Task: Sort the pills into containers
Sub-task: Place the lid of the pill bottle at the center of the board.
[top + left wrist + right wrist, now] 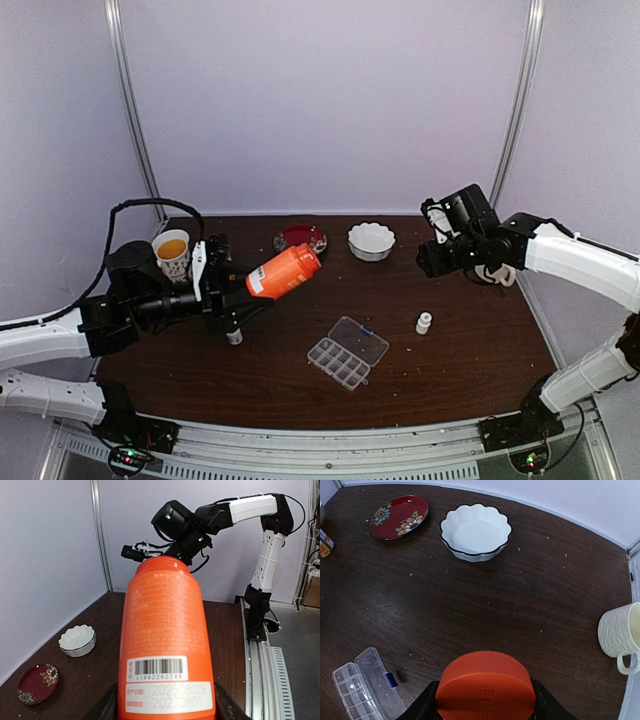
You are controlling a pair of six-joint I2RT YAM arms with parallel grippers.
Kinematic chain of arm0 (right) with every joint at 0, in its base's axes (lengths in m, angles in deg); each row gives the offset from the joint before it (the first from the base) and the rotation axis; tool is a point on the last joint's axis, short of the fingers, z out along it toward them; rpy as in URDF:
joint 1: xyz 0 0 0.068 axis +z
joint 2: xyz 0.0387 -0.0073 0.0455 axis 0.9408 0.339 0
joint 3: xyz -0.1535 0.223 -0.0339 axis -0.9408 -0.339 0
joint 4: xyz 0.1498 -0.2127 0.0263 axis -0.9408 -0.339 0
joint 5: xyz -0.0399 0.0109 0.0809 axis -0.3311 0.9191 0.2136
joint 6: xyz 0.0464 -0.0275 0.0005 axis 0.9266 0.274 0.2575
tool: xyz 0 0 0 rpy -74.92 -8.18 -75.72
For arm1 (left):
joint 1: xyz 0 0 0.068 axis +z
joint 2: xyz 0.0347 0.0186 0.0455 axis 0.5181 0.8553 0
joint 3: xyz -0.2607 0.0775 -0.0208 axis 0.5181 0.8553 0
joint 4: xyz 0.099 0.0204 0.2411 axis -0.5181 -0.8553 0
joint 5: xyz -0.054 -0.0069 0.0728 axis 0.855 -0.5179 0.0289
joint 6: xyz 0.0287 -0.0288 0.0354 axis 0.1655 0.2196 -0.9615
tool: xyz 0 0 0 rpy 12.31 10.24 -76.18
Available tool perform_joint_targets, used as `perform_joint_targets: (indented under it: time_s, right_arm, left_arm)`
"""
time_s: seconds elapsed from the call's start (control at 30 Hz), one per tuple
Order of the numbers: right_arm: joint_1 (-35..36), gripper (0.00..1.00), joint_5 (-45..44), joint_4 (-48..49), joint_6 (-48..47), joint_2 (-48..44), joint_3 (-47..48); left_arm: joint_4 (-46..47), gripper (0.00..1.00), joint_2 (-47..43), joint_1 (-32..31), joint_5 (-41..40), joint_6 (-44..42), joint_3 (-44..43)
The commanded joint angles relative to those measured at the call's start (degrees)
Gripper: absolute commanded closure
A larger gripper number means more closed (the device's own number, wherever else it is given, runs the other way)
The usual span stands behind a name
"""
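My left gripper [240, 287] is shut on the base of a big orange bottle [285, 271] and holds it tilted above the table's left side, neck toward the right; the bottle fills the left wrist view [165, 630]. My right gripper [487, 702] is shut on the bottle's orange cap [487, 680] and is raised at the right back [432, 258]. The clear pill box [347, 352] lies open at the table's middle front, its lid folded back; it also shows in the right wrist view [360, 690]. No pills show.
A white scalloped bowl [371, 240] and a red flowered plate [300, 238] sit at the back. A paper cup [172, 252] stands back left. A small white bottle [424, 322] stands right of the box. A cream mug [620, 632] is at the right.
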Motion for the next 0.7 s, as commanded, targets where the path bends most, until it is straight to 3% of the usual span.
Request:
perform_joint_targets:
  time_s: [0.0,0.13,0.37,0.67]
  right_arm:
    - [-5.1,0.82,6.1,-0.1,5.7,3.4,-1.5]
    - [-8.8,0.82,6.6,1.4,6.3,8.5,-2.7]
    - [-9.3,0.8,7.8,1.1,5.1,17.5,-1.9]
    - [-9.3,0.71,6.4,1.0,4.3,21.2,-1.5]
  left_arm:
    - [3.0,1.0,-0.3,0.3,-0.3,-1.6,1.1]
    - [5.4,1.0,-1.2,0.3,-2.5,0.2,2.2]
    - [6.3,1.0,-2.7,0.2,-4.5,2.2,3.0]
    - [7.4,1.0,-3.7,0.2,-8.4,5.3,4.5]
